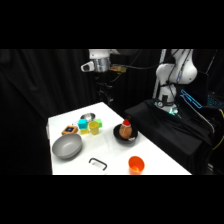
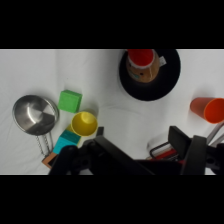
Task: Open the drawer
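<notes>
Nearest the lens, the drawer (image 1: pixel 98 163) shows only its black handle, between grey bowl (image 1: pixel 66 146) and orange cup (image 1: pixel 136 164). My claw (image 1: pixel 100 62) hangs high beyond the table's far edge; it is spread wide open. I judge this the approach: next I must descend to that handle.

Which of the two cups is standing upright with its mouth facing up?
Both. The yellow cup, beside the green block: the wrist view looks straight down into its round opening. The orange cup near the right edge shows its side there, but it stands upright too.
</notes>
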